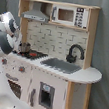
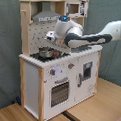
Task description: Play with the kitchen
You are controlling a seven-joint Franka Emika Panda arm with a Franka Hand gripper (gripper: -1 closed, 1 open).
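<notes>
1. The kitchen (image 1: pixel 53 65) is a tall white and light-wood toy unit. It stands on a wooden floor (image 2: pixel 89 115) before a grey backdrop, and it fills the centre of both exterior views.
2. Fixed parts: a black stovetop (image 1: pixel 34 54), a grey sink (image 1: pixel 61 65) with a black faucet (image 1: pixel 75 52), a hood (image 1: pixel 36 12), a small microwave (image 1: pixel 69 15) on top, and an oven door (image 2: pixel 59 91) in the front panel.
3. A small metal pot (image 2: pixel 45 52) sits on the stovetop, near the hood-side end of the bench.
4. The arm (image 2: pixel 92 37) reaches in from the second exterior view's right. The tool (image 2: pixel 51 39) hangs beside the pot, under the hood.
5. Tool state: the fingers are fully open. Nothing can be seen held between them.
6. Judged step in hand: approach to the pot, or to the stovetop around it.
7. To do the step well:
   - Bring the tool over the pot, then lower it straight down. Keep the wrist clear of the hood above and the tiled back wall (image 1: pixel 55 40) behind.
   - Centre the fingers over the pot rim or handle before closing, so that the pot is not pushed along the stovetop.
   - Grip lightly. The pot looks light and is likely to slide or tip under a side load.
   - Keep any lift low, and move toward the sink side, where the bench is open.
</notes>
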